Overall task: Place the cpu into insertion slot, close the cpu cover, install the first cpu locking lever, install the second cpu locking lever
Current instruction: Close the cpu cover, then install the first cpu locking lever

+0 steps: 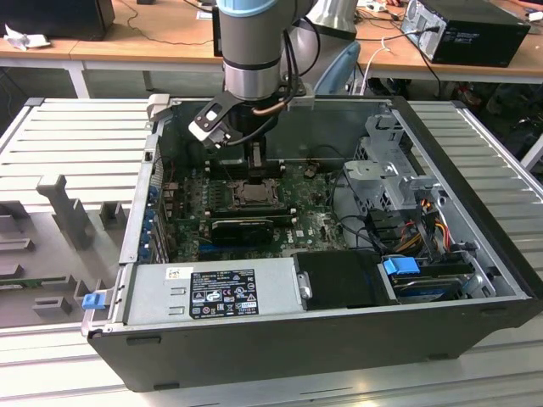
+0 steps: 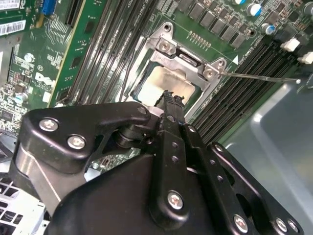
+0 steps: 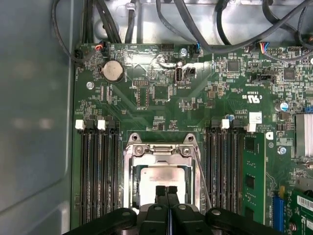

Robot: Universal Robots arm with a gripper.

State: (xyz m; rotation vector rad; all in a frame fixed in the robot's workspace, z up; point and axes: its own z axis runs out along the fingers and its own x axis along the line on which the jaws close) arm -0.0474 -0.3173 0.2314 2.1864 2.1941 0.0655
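Observation:
The cpu (image 3: 166,175) lies flat in the insertion slot (image 1: 254,193), its pale metallic face showing through the window of the cpu cover (image 3: 161,152). The silvery cover is down over the chip. In both wrist views my gripper (image 3: 167,192) hangs just above the cpu with its two black fingers pressed together and nothing between them. In the second wrist view the fingertips (image 2: 170,98) reach over the chip (image 2: 159,81). A thin wire locking lever (image 3: 203,181) runs along one side of the socket and stands out sideways in the second wrist view (image 2: 259,77).
Black memory slots (image 3: 98,166) flank the socket on both sides. A green card (image 3: 254,176) stands beside them. Cables (image 3: 195,29) hang near the case wall. In the exterior view the open computer case (image 1: 475,254) holds a power supply (image 1: 212,292) and a drive cage (image 1: 386,174).

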